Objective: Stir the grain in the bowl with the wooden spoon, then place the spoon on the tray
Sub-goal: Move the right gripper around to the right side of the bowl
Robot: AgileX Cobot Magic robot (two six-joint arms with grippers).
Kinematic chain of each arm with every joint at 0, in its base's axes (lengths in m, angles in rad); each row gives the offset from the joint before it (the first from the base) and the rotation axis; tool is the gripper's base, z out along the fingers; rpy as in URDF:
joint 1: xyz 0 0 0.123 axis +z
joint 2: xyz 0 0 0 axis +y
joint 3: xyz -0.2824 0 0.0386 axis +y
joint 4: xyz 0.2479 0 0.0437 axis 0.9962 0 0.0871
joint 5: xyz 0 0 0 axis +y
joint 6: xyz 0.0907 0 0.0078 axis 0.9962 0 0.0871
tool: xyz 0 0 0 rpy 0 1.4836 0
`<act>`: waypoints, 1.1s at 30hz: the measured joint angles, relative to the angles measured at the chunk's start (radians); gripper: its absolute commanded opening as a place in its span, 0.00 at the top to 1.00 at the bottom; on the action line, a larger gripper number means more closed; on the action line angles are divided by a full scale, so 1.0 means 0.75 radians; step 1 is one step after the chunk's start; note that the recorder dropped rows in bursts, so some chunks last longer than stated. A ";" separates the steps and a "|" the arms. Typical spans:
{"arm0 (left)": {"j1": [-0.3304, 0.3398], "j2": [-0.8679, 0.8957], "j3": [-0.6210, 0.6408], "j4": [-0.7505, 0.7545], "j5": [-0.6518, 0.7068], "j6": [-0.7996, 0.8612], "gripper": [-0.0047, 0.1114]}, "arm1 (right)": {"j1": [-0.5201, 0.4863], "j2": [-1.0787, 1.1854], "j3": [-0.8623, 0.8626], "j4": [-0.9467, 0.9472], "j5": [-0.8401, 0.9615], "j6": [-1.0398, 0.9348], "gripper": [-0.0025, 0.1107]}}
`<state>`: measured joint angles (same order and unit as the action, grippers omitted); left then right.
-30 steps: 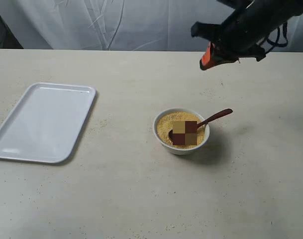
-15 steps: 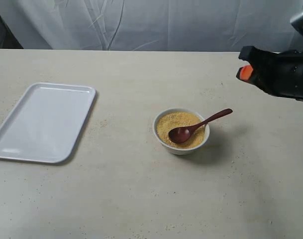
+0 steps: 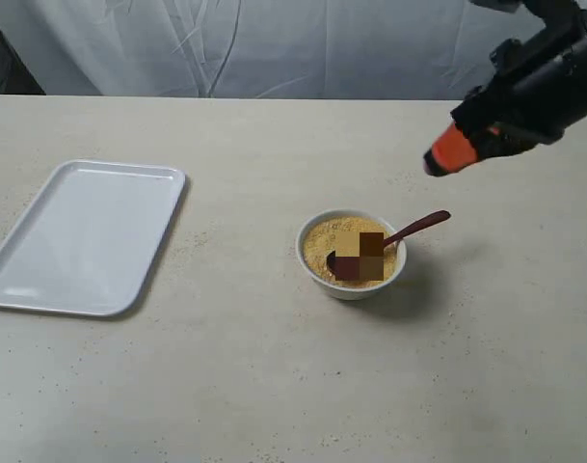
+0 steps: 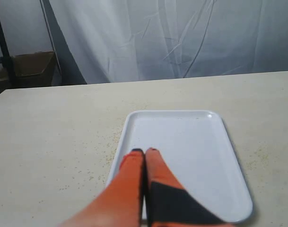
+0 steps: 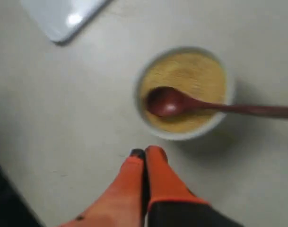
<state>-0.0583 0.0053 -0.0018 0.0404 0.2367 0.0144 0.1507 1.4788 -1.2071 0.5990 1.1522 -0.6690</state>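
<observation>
Beige tabletop, sandy grain in round bowl, wooden spoon, right end effector closed, empty

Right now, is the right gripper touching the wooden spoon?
Apart. The right wrist view shows bare table between the shut right gripper and the bowl holding the wooden spoon.

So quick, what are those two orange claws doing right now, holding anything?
Left gripper: shut, holding nothing.
Right gripper: shut, holding nothing; the wooden spoon lies in the bowl.
</observation>
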 measured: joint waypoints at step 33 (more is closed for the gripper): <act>0.000 0.000 0.000 0.000 -0.003 0.000 0.96 | 0.416 -0.323 1.117 -0.316 -2.359 1.618 0.98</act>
<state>-0.0583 0.0053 -0.0018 0.0404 0.2345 0.0144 0.4626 1.2362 -0.3696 0.3618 -0.6172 0.5447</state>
